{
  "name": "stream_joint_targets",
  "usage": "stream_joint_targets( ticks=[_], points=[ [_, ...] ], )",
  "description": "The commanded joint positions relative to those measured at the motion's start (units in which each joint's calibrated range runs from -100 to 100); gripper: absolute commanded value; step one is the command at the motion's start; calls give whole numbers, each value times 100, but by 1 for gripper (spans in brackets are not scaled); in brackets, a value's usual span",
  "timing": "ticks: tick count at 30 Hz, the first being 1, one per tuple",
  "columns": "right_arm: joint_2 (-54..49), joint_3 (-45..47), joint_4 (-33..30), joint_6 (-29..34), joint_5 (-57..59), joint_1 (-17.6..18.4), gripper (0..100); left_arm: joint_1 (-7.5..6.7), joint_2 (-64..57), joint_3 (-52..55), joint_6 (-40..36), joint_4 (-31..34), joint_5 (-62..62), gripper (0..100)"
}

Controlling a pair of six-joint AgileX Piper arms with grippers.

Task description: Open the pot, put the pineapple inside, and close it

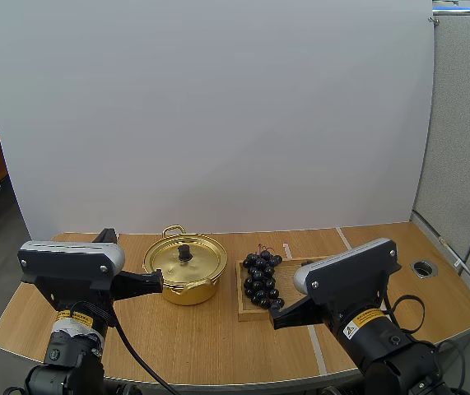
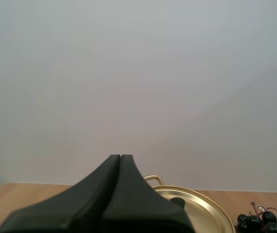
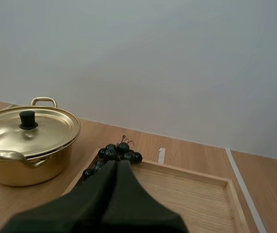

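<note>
On the table (image 1: 366,247): a wooden tray (image 1: 290,274) sits right of the pot, near it but apart.
Way to pot: nothing lies on the lid, but the grapes lie between the pot and the right gripper.
Pot (image 1: 187,292): shiny gold, round, with loop handles (image 1: 174,231); it stands mid-table, left of the tray.
Lid (image 1: 197,263): on the pot, black knob (image 1: 184,252) at its centre.
Grapes (image 1: 261,280): dark bunch with a reddish stem, lying along the tray's left side.
Left gripper (image 2: 121,158): fingers pressed together in one wedge, level, tip high above the table, left of the pot.
Right gripper (image 3: 116,163): fingers likewise together, empty, well above the tray, tip near the grapes.
</note>
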Motion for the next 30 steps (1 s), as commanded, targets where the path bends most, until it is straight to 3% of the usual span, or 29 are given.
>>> stream_joint_targets(
  ticks=[1, 4, 9, 13, 23, 30],
  points=[
    [-42, 32, 87, -5, 90, -57, 0, -6, -32, 28, -115, -121, 630, 0],
    [-42, 32, 104, -5, 483, -81, 0, -6, -32, 28, -115, -121, 1417, 0],
    [-42, 32, 104, -5, 1603, -138, 0, -6, -32, 28, -115, -66, 1659, 0],
    [-42, 32, 104, -5, 1603, -205, 0, -6, -32, 28, -115, 647, 2503, 0],
    [-42, 32, 104, -5, 1603, -205, 0, -6, -32, 28, -720, 647, 2888, 0],
    [-42, 32, 104, -5, 1603, -205, 0, -6, -32, 28, -690, 696, 3152, 0]
  ],
)
